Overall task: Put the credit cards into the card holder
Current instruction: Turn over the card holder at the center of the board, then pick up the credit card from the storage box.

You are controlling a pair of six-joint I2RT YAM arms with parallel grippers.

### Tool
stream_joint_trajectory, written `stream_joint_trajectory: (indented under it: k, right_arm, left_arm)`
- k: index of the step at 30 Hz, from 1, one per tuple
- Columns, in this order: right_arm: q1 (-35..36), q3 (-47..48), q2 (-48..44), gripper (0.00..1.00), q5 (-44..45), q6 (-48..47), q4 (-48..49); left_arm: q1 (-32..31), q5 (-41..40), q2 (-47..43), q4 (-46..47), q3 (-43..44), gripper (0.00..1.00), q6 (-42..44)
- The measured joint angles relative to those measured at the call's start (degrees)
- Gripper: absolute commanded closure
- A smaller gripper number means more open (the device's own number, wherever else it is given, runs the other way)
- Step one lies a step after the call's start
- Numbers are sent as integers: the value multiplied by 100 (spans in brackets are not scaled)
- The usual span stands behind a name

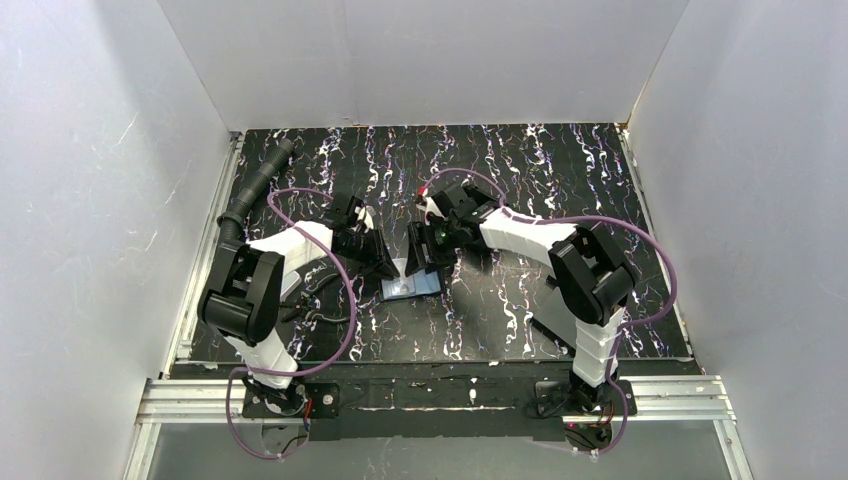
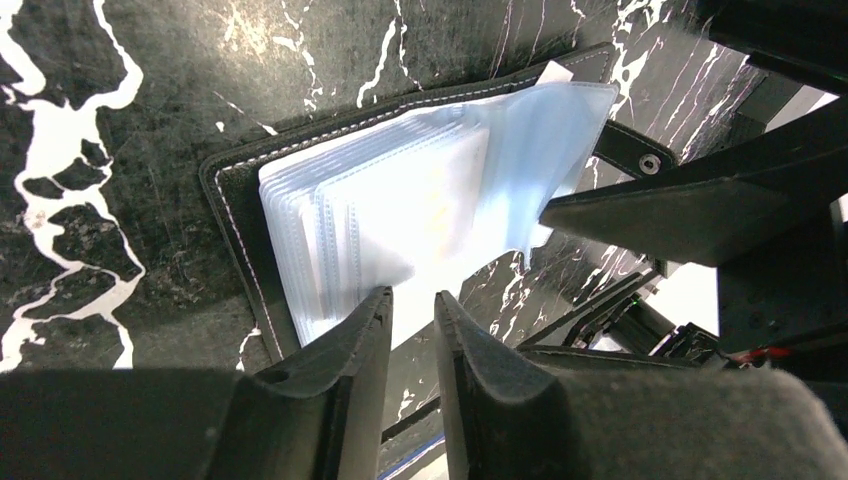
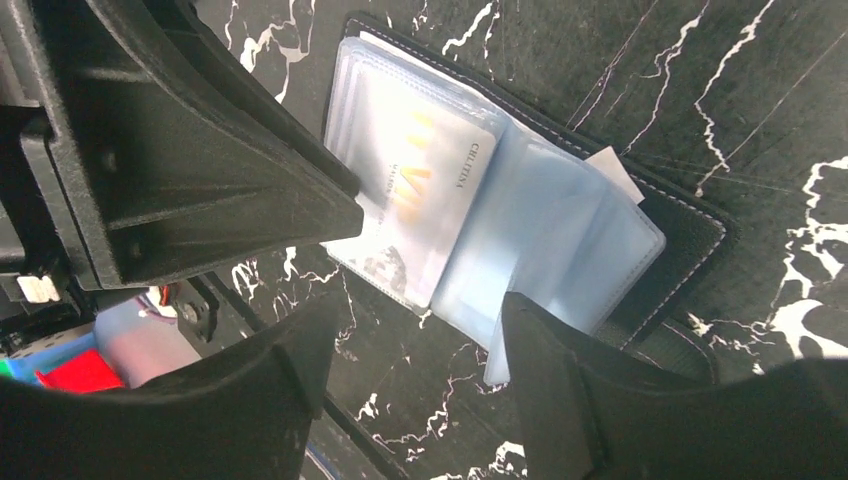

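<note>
The card holder [image 1: 410,287] lies open on the marbled table between both arms; its black stitched cover [image 2: 235,200] holds a fan of pale blue clear sleeves [image 2: 400,200]. One pale credit card [image 3: 420,190] with gold print sits inside the top left sleeve. My left gripper [image 2: 412,300] stands at the sleeves' near edge, jaws a narrow gap apart with table showing between them, and its side covers the card's left edge. My right gripper [image 3: 415,325] is open wide at the sleeves' edge. Its right finger [image 3: 560,370] touches a loose sleeve's edge [image 3: 560,250].
A snap strap [image 2: 640,160] sticks out from the holder's right side. Something red and pale [image 3: 80,365] shows behind the left gripper, mostly hidden. A black ribbed hose [image 1: 255,185] lies at the back left. White walls close in three sides of the table.
</note>
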Motion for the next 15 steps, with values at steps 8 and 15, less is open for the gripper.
stream_joint_trajectory:
  k: [8,15]
  right_arm:
    - [-179,793,-162,10,160,-400,-791]
    - [-1233,1110,-702,4,686,50,-1008]
  left_arm:
    - [52,-87,-131,-282,83,63,144]
    - [59,-153,-129,-437,168,62,240]
